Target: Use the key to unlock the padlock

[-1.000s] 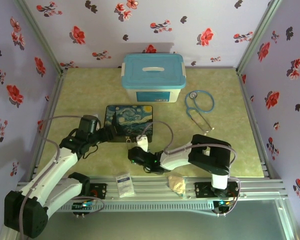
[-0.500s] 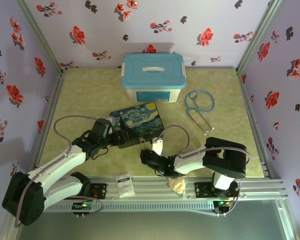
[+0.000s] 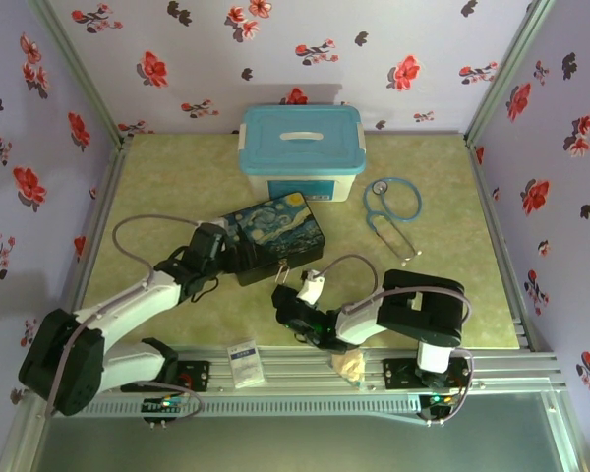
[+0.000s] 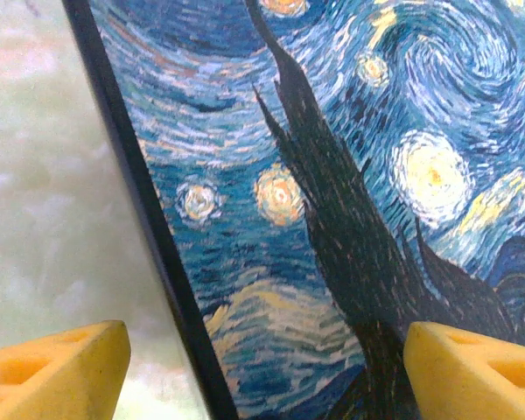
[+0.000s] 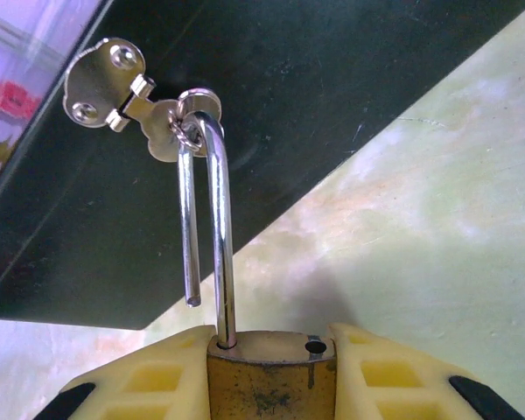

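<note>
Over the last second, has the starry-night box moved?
Yes. The starry-night box has turned and slid right, its far corner now nearer the blue-lidded tub.

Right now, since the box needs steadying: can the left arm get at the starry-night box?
Probably yes: the left tool is open right over the box, its edge between the fingers.

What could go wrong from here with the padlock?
The padlock, pinched in the right gripper, has its shackle open yet hooked through the clasp ring of the starry-night box; pulling away may drag the box. The left gripper straddles the box's edge with fingers apart, so it may not hold it.
</note>
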Controlling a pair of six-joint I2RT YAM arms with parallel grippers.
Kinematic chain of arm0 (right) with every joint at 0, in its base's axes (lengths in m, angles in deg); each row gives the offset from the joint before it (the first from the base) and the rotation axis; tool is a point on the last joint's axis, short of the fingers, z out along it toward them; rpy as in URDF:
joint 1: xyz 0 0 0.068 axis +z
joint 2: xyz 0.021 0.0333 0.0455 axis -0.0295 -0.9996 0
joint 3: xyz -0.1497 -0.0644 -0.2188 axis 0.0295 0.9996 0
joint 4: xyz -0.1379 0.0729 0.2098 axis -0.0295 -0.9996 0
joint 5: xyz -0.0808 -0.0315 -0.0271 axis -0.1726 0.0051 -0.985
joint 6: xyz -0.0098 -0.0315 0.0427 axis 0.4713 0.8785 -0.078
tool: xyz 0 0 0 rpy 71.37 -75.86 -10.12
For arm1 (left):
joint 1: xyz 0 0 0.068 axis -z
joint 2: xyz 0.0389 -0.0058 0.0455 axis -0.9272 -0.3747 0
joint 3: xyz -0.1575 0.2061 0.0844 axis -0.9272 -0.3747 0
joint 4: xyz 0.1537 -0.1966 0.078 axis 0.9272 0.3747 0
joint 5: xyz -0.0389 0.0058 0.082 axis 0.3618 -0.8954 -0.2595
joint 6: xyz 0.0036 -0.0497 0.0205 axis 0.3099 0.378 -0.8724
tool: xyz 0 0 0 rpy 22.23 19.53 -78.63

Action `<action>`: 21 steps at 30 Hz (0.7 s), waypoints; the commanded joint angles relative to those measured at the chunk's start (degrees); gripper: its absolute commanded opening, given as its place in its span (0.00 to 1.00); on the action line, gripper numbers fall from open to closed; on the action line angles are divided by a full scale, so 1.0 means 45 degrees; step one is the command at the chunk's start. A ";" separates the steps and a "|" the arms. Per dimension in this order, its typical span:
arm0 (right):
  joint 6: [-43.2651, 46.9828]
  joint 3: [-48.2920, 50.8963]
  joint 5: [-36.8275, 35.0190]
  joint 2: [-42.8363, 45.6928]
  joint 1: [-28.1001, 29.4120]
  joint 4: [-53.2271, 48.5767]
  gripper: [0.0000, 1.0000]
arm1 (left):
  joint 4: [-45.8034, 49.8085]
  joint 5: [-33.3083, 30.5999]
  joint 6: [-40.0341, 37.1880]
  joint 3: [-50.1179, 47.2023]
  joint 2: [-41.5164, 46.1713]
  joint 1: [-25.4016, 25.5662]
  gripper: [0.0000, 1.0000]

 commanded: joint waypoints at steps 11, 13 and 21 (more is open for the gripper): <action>-0.1438 0.0221 -0.0654 -0.1670 -0.0053 0.1404 0.25 | -0.0457 -0.1464 -0.1108 -0.0483 -0.1719 -0.0144 0.59; -0.1647 0.0437 -0.0889 -0.1786 -0.0172 0.1994 0.24 | -0.0439 -0.1454 -0.1242 -0.0637 -0.1756 -0.0144 0.59; -0.2371 0.0469 -0.1220 -0.1946 -0.0611 0.3075 0.22 | -0.0692 -0.1437 -0.1412 -0.1181 -0.2147 -0.0229 0.61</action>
